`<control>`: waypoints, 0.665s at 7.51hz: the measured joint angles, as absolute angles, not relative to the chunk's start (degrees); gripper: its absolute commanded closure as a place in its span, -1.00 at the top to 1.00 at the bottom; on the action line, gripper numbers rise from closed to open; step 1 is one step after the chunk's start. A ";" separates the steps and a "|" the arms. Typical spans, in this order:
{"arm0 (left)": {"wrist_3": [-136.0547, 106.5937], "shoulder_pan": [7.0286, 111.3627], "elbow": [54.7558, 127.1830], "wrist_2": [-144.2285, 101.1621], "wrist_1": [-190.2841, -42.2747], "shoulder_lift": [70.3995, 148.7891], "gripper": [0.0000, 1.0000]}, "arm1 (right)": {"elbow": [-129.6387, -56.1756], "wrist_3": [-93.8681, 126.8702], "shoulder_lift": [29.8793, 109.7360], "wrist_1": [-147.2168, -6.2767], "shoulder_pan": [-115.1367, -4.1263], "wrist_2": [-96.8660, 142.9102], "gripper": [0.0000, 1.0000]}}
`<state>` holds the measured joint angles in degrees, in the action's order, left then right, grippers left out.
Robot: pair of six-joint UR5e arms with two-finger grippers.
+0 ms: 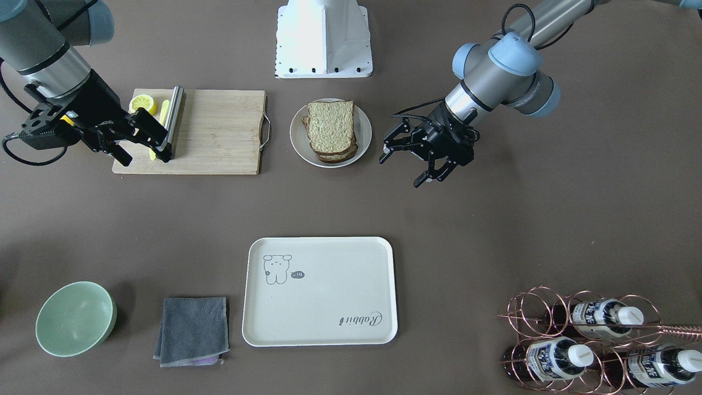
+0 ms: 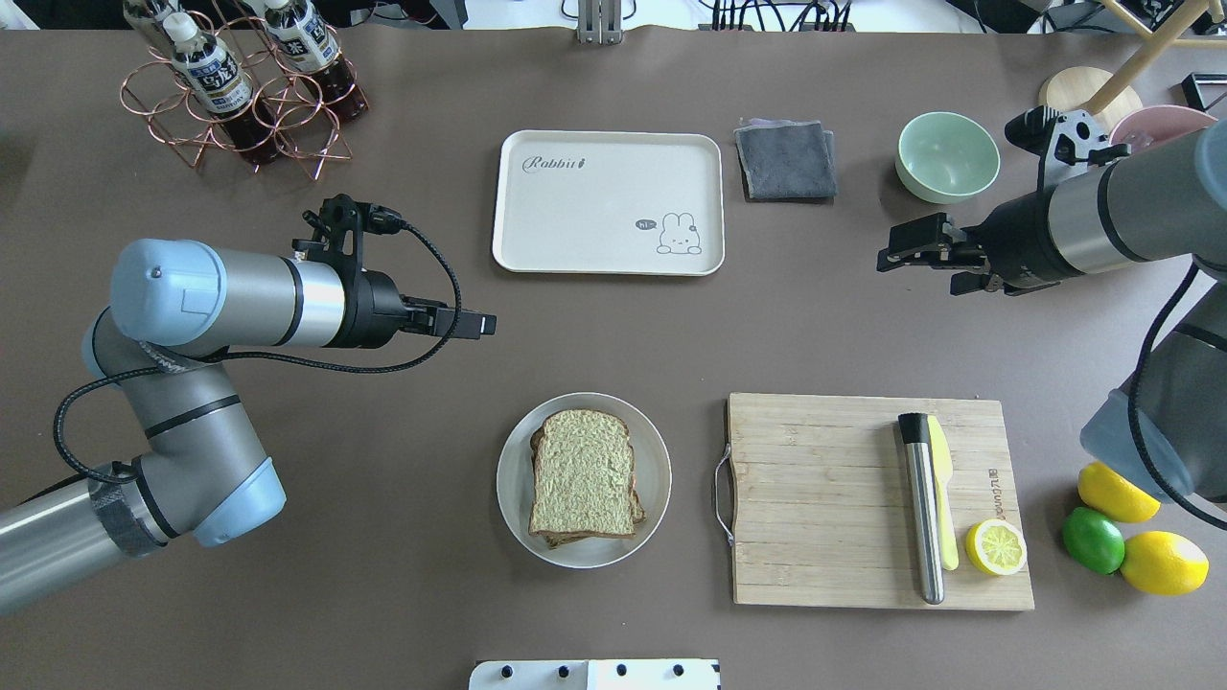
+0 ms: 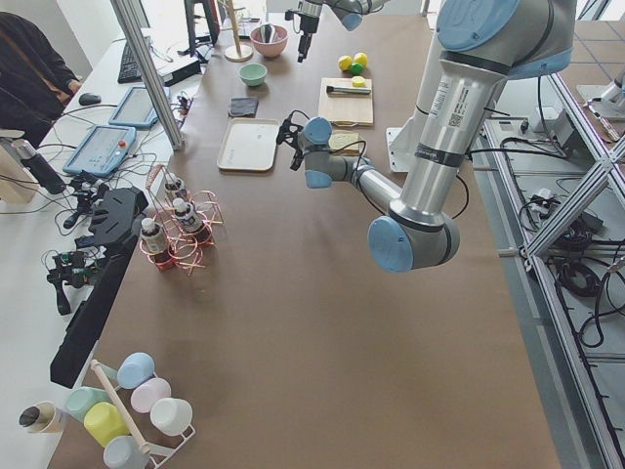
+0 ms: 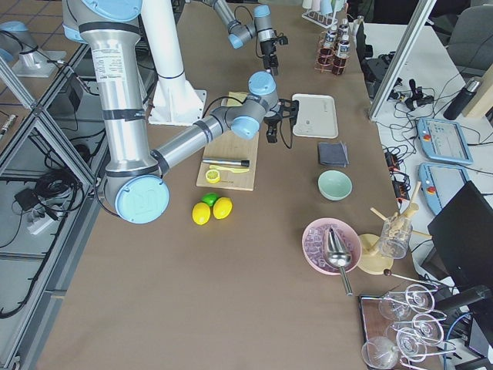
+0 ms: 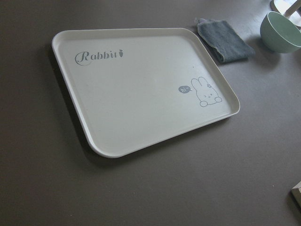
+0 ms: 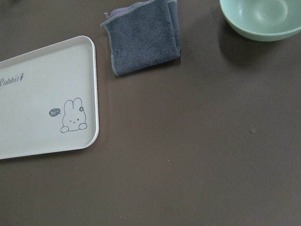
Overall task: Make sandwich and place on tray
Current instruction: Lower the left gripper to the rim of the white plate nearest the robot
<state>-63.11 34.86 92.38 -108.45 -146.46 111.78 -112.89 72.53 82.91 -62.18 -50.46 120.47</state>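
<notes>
The sandwich shows only as a stack of brown-crusted bread slices point(image 1: 330, 127) point(image 2: 583, 474) on a round white plate point(image 2: 656, 474). The cream tray point(image 1: 329, 299) point(image 2: 594, 206) point(image 5: 141, 94) point(image 6: 42, 108) with the rabbit drawing lies bare across the table from the plate. My left gripper point(image 1: 401, 171) point(image 2: 479, 325) hovers open and empty beside the plate, between plate and tray. My right gripper point(image 1: 145, 159) point(image 2: 891, 257) is open and empty, seen over the cutting board's end in the front-facing view. Neither wrist view shows its own fingers.
The wooden cutting board point(image 2: 824, 498) carries a steel rod point(image 2: 922, 508), a yellow knife point(image 2: 943, 498) and a half lemon point(image 2: 996, 547). A grey cloth point(image 2: 786, 158) and a green bowl point(image 2: 947, 155) lie beside the tray. A copper bottle rack point(image 2: 240, 91) and loose citrus point(image 2: 1117, 541) sit at the table's ends.
</notes>
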 measured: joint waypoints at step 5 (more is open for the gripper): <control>-73.38 30.71 93.95 -108.17 -143.30 109.49 0.96 | -112.50 69.29 85.97 -62.01 -52.67 121.52 0.98</control>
<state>-73.38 30.71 93.95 -108.17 -143.30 109.49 -112.50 69.29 85.97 -62.01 -52.67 121.52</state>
